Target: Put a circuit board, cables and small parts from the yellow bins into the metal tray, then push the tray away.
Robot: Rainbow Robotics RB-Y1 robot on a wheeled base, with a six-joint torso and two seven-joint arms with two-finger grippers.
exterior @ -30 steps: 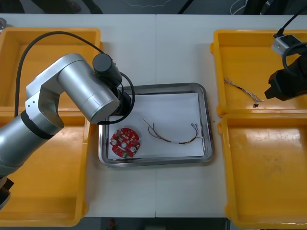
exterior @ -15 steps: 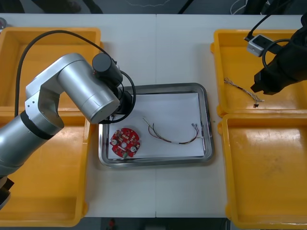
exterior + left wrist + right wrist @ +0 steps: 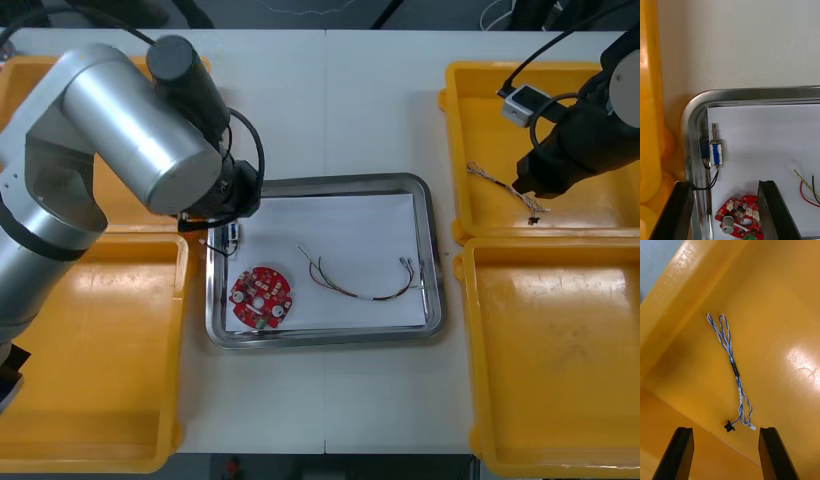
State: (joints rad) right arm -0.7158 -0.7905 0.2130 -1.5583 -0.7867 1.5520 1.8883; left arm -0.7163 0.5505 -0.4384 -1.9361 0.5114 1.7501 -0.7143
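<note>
Cable step, probably: right gripper (image 3: 726, 429), released, hangs over the blue-white cable (image 3: 732, 367) at two o'clock of the tray (image 3: 350, 181); next it should descend and clench. Left gripper (image 3: 724, 183), released, over the tray.

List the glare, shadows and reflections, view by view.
Front view: sheen on the left arm's shell; the tray rim gleams. Right wrist view: a glare patch on the bin floor, beside the cable, past the open right gripper. Left wrist view: the tray wall mirrors the small part, ahead of the open left gripper.
</note>
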